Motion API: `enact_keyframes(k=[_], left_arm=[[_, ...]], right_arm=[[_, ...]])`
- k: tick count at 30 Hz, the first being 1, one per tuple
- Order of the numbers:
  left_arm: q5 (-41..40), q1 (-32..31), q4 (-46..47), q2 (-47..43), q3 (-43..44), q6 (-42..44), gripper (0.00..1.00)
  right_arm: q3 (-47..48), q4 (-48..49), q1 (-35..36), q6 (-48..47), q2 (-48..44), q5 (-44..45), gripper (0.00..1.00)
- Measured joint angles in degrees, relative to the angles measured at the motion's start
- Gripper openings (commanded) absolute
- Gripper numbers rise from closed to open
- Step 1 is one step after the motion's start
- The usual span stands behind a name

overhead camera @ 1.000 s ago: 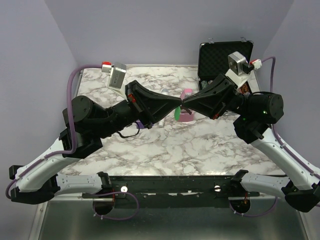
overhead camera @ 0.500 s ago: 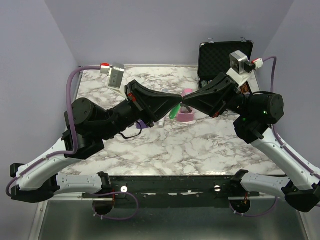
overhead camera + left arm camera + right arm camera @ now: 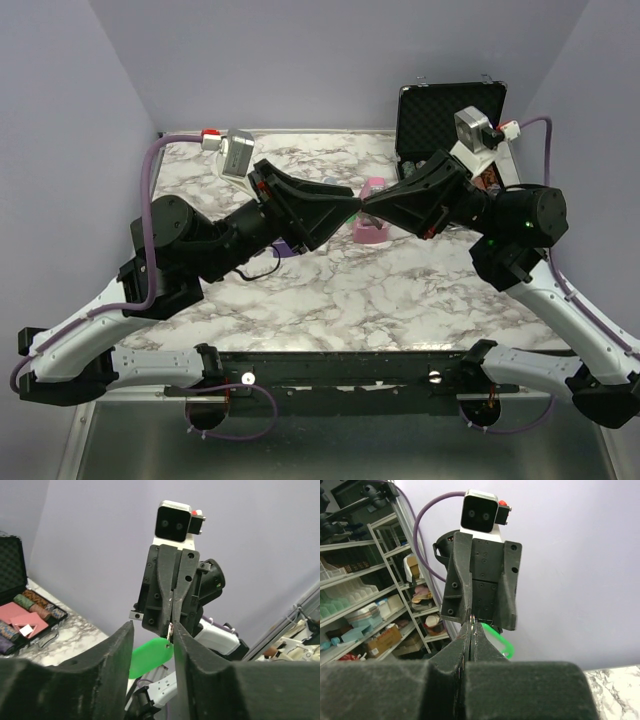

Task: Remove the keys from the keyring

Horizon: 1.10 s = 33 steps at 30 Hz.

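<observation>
So, progress check: I'd call this mid-task, with nothing actually separated yet. Both arms are up off the marble table (image 3: 330, 290), meeting tip to tip over the back half, high above a pink roll-looking thing (image 3: 372, 232).

The right gripper (image 3: 171, 628) has its jaws pressed fully together. From the left wrist view there's a tiny bit of grey metal right at those tips, which I take to be the keyring (image 3: 170, 631). It's barely visible, so don't quote me on exactly how it's pinched.

The key (image 3: 149, 658), the one with the bright green plastic head, hangs right under that pinch point. Its top corner runs up to the ring, so as far as I can see it's on the ring and not off it.

The left gripper (image 3: 152, 626) has its jaws a narrow gap apart, and the green head sits in that gap. The pads aren't pressing on it, just framing it.

Done so far, by my read: ring and key lifted, with only the right arm holding them. What's left is the real job of working the key around and off the ring. The black case (image 3: 440, 110) of poker chips (image 3: 30, 605) at the back right isn't involved.
</observation>
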Motion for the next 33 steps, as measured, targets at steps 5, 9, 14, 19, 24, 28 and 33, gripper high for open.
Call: enact_keyframes(k=[5, 9, 14, 19, 24, 28, 33], left_arm=[[-1.38, 0.02, -4.26, -0.24, 1.53, 1.77, 0.61], [-2.49, 0.07, -9.40, -0.35, 3.13, 3.67, 0.64], [-3.89, 0.11, -14.86, -2.03, 3.28, 5.64, 0.66], [-4.24, 0.28, -19.91, -3.87, 4.20, 7.43, 0.70], [-2.32, 1.70, -25.77, -3.54, 7.19, 9.05, 0.70], [2.62, 4.70, -29.70, -2.64, 9.70, 9.62, 0.63], [15.69, 15.78, -30.95, -2.71, 8.68, 7.85, 0.56]], right_arm=[[-0.07, -3.61, 0.09, -1.90, -0.96, -0.04, 0.01], [1.18, -9.90, 0.15, -4.98, -1.16, -0.66, 0.01], [3.23, -19.63, 0.26, -9.73, -1.16, -0.98, 0.01], [4.22, -27.69, 0.35, -13.46, -0.98, -1.44, 0.01], [5.40, -34.03, 0.37, -16.02, 0.44, -2.80, 0.01], [5.95, -37.42, 0.37, -17.38, 1.66, -4.37, 0.01], [5.99, -39.21, 0.37, -17.42, 2.60, -7.45, 0.01]])
